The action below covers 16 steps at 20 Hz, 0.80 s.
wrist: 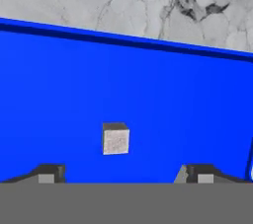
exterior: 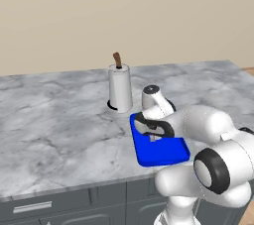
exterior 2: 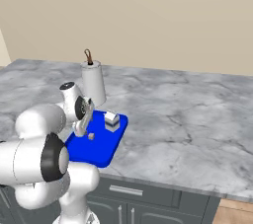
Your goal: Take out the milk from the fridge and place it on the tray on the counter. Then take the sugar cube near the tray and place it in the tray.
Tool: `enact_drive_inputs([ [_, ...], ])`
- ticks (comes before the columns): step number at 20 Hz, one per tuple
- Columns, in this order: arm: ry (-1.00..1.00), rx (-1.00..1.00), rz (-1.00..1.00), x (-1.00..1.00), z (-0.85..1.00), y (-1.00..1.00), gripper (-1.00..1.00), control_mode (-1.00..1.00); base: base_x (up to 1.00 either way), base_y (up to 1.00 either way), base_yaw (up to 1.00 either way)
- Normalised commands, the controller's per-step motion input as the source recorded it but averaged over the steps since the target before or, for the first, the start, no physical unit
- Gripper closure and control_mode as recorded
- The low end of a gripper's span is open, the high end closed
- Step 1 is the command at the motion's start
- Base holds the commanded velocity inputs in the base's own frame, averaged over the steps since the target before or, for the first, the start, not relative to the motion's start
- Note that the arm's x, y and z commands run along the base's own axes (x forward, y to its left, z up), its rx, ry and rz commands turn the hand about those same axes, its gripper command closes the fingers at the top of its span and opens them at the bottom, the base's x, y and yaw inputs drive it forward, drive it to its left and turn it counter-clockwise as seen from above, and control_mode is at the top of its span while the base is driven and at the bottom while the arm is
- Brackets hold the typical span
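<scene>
- Step in hand, as I judge it: the last one, dropping the sugar cube (wrist: 116, 138) into the tray (exterior 2: 101, 155). The cube lies on the blue floor of the tray, low and left of centre in the hand view, with a clear gap to each tip.
- The claw (wrist: 122, 174) stands wide open with nothing in it; its two dark tips show far apart at the bottom of the hand view. In the right base view the claw (exterior 2: 83, 128) hangs over the tray's left part, with the cube (exterior 2: 91, 136) just beside it.
- The milk (exterior 2: 111, 121) stands upright in the tray, right of the cube in the right base view and apart from it.
- The tray sits on the counter (exterior: 54, 125), near its front edge, lower right of centre in the left base view.
- Both things seem to be placed, so the next move likely calls only for lifting the claw straight away from the tray without brushing the cube or the carton.
- Count: one tray, one milk carton, one sugar cube, one paper-towel roll (exterior: 120, 89) standing behind the tray, one claw.
</scene>
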Motion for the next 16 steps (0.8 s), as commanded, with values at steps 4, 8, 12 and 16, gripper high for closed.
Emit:
enact_drive_inputs([
  [4,-0.17,0.0,-0.01,-0.53,1.0,-0.14,-1.0,-1.0,0.0,0.0,0.0],
  [8,-0.24,0.0,-0.1,-0.74,1.0,-0.36,-1.0,-1.0,0.0,0.0,0.0],
  [12,-0.25,0.01,-0.22,-0.86,1.0,-0.32,-1.0,-1.0,0.0,0.0,0.0],
  [16,-0.23,0.09,-0.22,-0.92,1.0,-0.16,-1.0,-1.0,0.0,0.0,0.0],
])
